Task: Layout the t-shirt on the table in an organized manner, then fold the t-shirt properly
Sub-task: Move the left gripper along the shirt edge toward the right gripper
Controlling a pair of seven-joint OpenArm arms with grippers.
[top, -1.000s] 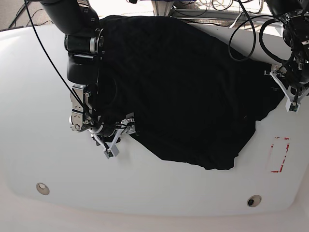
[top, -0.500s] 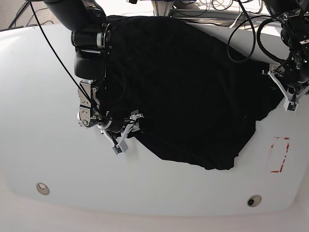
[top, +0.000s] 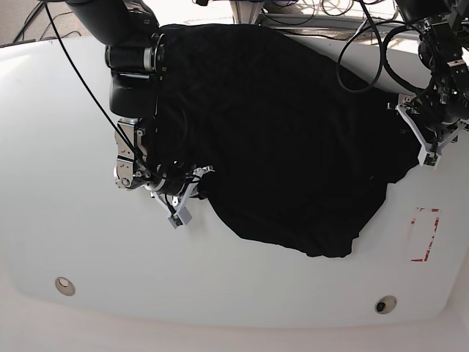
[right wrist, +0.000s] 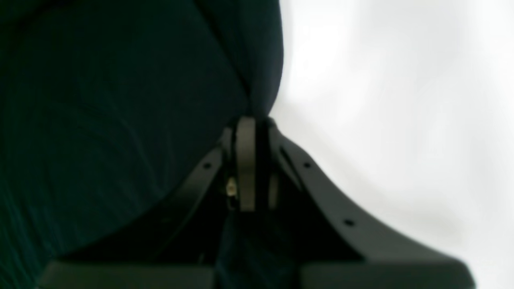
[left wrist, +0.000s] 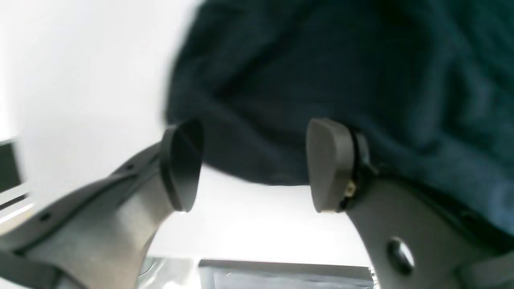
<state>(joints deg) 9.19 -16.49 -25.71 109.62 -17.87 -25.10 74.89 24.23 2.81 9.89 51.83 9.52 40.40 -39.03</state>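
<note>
Black t-shirt (top: 278,139) spread rumpled on the white surface (top: 66,132)
Right hand (right wrist: 251,124) pinches the shirt's edge — left hand (left wrist: 253,160) hangs half open, empty, over the opposite edge.

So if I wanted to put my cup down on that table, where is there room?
The table is bare along the near edge, between the two small holes below the t-shirt, and on the far-left side beyond the right hand. It is crowded in the middle and by the left hand above the red tape mark.
</note>
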